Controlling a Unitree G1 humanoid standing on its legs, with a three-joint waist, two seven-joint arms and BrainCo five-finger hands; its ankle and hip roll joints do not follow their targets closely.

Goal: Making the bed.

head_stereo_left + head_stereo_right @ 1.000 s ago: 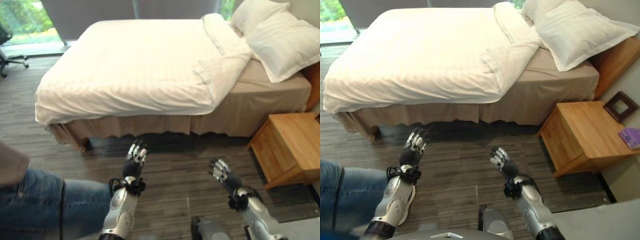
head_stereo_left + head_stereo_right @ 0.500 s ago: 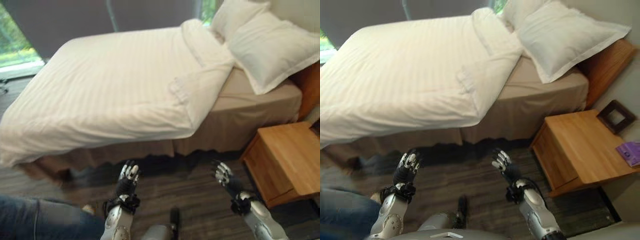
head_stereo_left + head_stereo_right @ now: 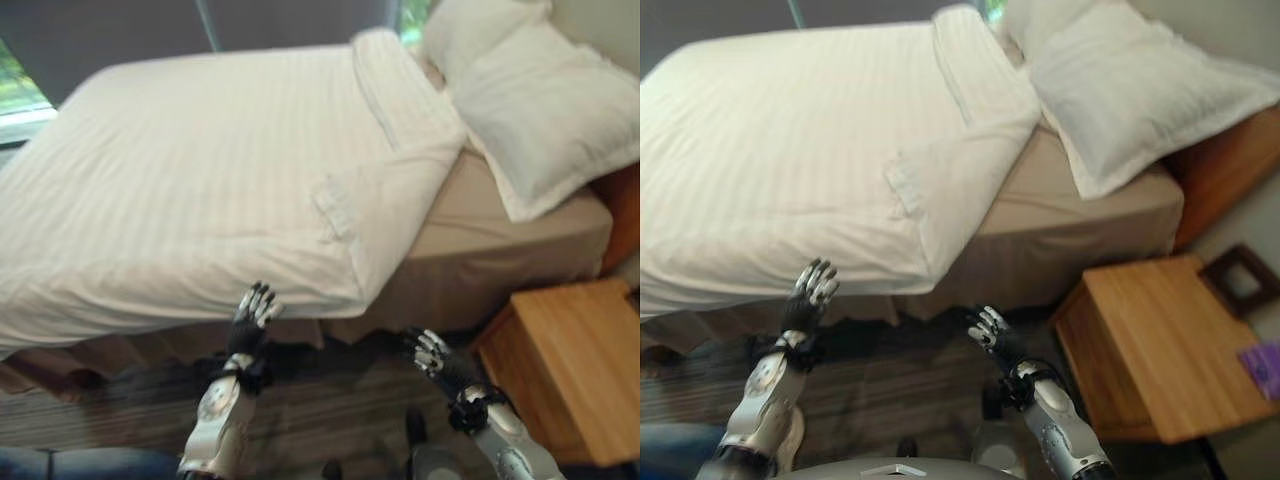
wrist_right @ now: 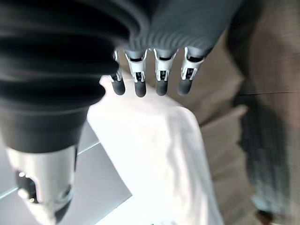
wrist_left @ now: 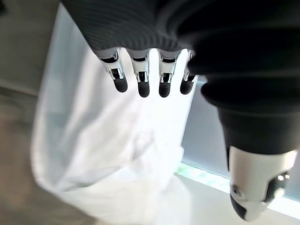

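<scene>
Big bed (image 3: 480,240) straight ahead, with a tan sheet and a tan skirt hanging down the near side. White striped duvet (image 3: 200,180) spread over most of it, draped over the near edge and hanging a bit past the mattress line. Up toward the head end, folded back on itself: a turned-over corner flap (image 3: 385,205) lying on top, leaving a strip of tan sheet bare between the duvet and the pillows. Two white pillows (image 3: 545,110) stacked at the head, the front one tilted and overhanging the near edge of the mattress.

Left hand (image 3: 250,318) raised in front of the bed, just below the hanging duvet edge, fingers (image 5: 143,77) straight and spread, holding nothing. Can't quite tell whether the fingertips touch the cloth or sit just short of it. Same hand from the wrist camera: fingers in a loose straight row, thumb off to the side, white duvet past them.

Right hand (image 3: 432,355) lower and further toward the head end, over the dark wood floor (image 3: 900,390), well apart from the duvet flap. Also relaxed and empty, fingers (image 4: 161,77) straight in its own wrist view, with the white bedding and tan skirt beyond.

Wooden nightstand (image 3: 1150,340) just beside the bed on the right, with a dark picture frame (image 3: 1238,278) and something purple (image 3: 1264,368) on top near the wall.
</scene>
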